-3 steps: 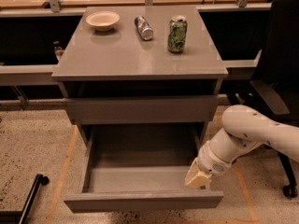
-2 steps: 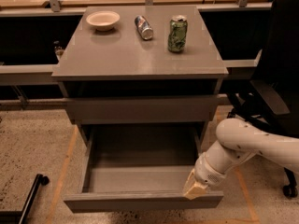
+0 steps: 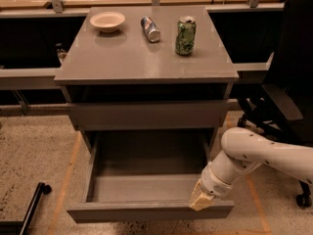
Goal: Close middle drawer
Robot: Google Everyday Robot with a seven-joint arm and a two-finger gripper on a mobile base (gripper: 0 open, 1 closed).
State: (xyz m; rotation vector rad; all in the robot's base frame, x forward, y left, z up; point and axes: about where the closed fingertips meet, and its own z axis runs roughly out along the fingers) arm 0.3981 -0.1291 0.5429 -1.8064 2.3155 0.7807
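Observation:
The middle drawer (image 3: 146, 211) is pulled far out of the grey cabinet (image 3: 142, 62), and its shallow box is empty inside. Above it, the top drawer's front panel (image 3: 146, 114) is nearly flush with the cabinet. The lowest drawer is hidden under the open one. My gripper (image 3: 200, 202), on the white arm (image 3: 259, 155) coming from the right, sits at the right end of the middle drawer's front panel, over its top edge.
On the cabinet top stand a cream bowl (image 3: 106, 21), a silver can lying on its side (image 3: 150, 28) and an upright green can (image 3: 185, 35). A black office chair (image 3: 288, 92) is close on the right. A black wheeled bar (image 3: 30, 207) lies on the floor at the lower left.
My gripper has moved down and slightly left, from inside the drawer's right side to its front panel. The drawer has not visibly moved.

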